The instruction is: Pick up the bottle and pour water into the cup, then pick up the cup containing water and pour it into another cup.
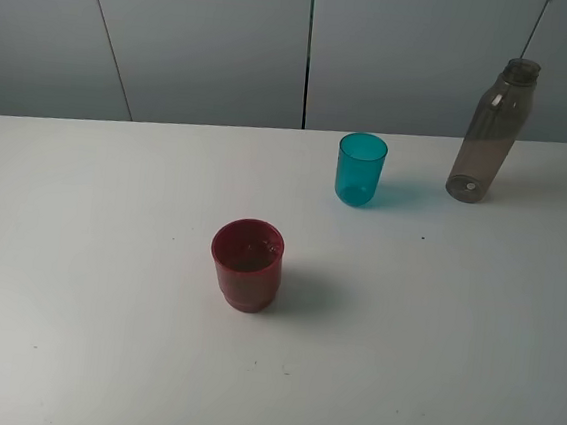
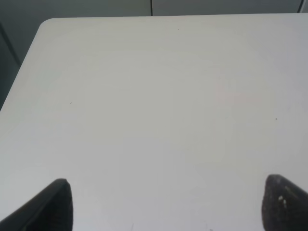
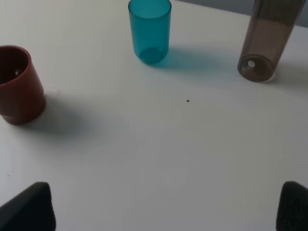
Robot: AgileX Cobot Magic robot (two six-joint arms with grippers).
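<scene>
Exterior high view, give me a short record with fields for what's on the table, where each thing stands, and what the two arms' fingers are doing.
surface: white table
bottle: upright, far right, uncapped as far as can be seen
cup: teal, upright, left of the bottle, apart from it
another cup: dark red, upright, nearer and left of the teal one
left gripper: fingers apart, holding nothing, over bare table
right gripper: fingers wide apart, holding nothing, short of all three things

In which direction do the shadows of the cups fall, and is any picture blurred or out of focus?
Exterior high view: soft shadows fall right of the red cup and teal cup; image sharp. Right wrist view: the teal cup casts a teal-tinted shadow; tool tips blurred. Left wrist view: bare table, soft focus, no object shadows.
</scene>
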